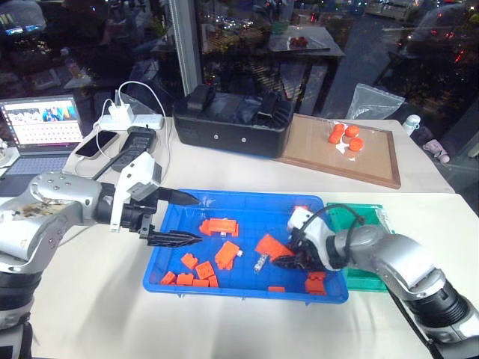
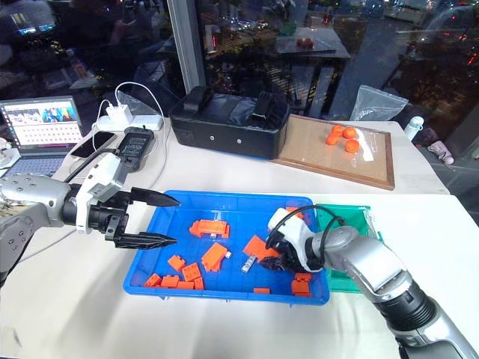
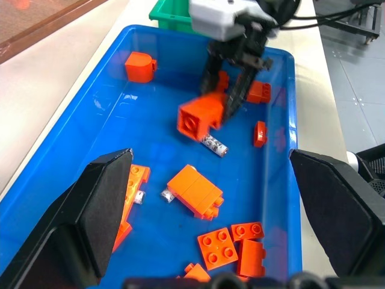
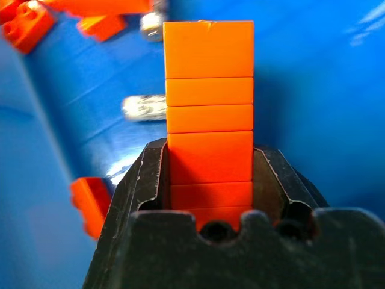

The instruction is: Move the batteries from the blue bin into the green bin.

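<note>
The blue bin (image 1: 224, 199) lies mid-table and holds several orange bricks and slim silvery batteries. One battery (image 1: 260, 263) lies beside a large orange brick (image 3: 201, 117); another battery (image 3: 167, 194) sits by a flat brick. My right gripper (image 1: 289, 261) reaches down into the bin's right part and is shut on that orange brick (image 4: 209, 102), which sits between its fingers. A battery (image 4: 144, 107) lies on the bin floor just past it. My left gripper (image 1: 184, 219) hangs open and empty over the bin's left edge. The green bin (image 1: 365, 224) stands against the blue bin's right side, partly behind my right arm.
Behind the blue bin sit a black box (image 1: 232, 123) and a brown framed board (image 1: 352, 161) with orange pieces on it. A laptop (image 1: 41, 127), a phone (image 1: 97, 143) and a charger with cables (image 1: 123, 114) occupy the back left. Bare white table runs along the front edge.
</note>
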